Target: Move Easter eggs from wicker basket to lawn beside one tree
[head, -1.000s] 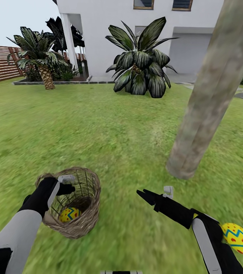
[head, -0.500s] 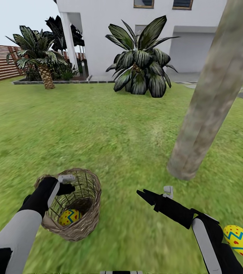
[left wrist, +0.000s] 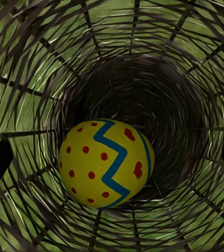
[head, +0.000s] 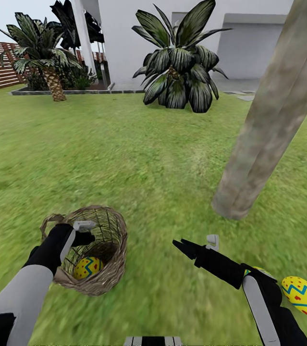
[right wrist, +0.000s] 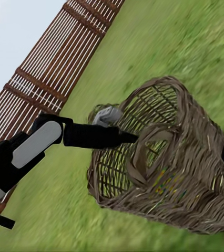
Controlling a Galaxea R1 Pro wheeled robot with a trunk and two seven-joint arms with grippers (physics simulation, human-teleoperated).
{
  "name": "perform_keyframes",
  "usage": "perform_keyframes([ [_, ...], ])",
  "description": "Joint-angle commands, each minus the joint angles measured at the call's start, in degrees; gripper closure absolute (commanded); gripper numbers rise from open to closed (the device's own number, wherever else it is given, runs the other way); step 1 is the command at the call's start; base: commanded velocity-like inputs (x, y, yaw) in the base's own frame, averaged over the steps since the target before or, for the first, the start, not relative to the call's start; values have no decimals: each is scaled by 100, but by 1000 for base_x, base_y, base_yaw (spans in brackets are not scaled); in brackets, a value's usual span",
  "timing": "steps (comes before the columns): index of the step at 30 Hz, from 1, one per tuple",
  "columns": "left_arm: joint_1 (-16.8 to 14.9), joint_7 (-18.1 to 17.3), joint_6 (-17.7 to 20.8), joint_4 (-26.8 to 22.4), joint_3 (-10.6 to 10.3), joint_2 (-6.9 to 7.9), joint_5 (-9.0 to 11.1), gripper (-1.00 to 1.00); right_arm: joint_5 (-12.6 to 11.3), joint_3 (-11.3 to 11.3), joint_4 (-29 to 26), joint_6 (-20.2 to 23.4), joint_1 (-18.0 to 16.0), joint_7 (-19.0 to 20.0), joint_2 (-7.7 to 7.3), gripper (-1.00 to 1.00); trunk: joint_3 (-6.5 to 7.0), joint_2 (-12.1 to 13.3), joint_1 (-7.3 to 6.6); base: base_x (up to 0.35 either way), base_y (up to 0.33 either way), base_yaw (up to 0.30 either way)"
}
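My landmark is the tree: the wicker basket sits well to its left on the lawn. My left gripper hangs over the basket's mouth, much nearer than the right gripper, whose jaws look open and empty. The last egg inside lies straight ahead along the left fingers; whether they are spread I cannot tell. Another egg lies right of the tree's foot.

The wicker basket is rough, matt woven cane, tan-brown with open gaps. The Easter egg inside looks smooth and faintly glossy, probably painted plastic. The tree trunk has mottled, coarse grey-brown bark. The lawn is matt grass. The fence shows slatted brown wood.
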Motion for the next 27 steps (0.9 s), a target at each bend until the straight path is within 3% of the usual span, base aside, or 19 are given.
perform_keyframes([
  [1, 0, -19, 24, -7, 13, -2, -16, -100, -22, -5, -1, 33, -3, 7, -4, -100, -27, -4, 1, 0, 0, 0],
  [27, 9, -15, -19, -8, 17, -2, 23, -100, -22, -5, -1, 33, -3, 9, -10, -100, -603, -38, 68, 0, 0, 0],
])
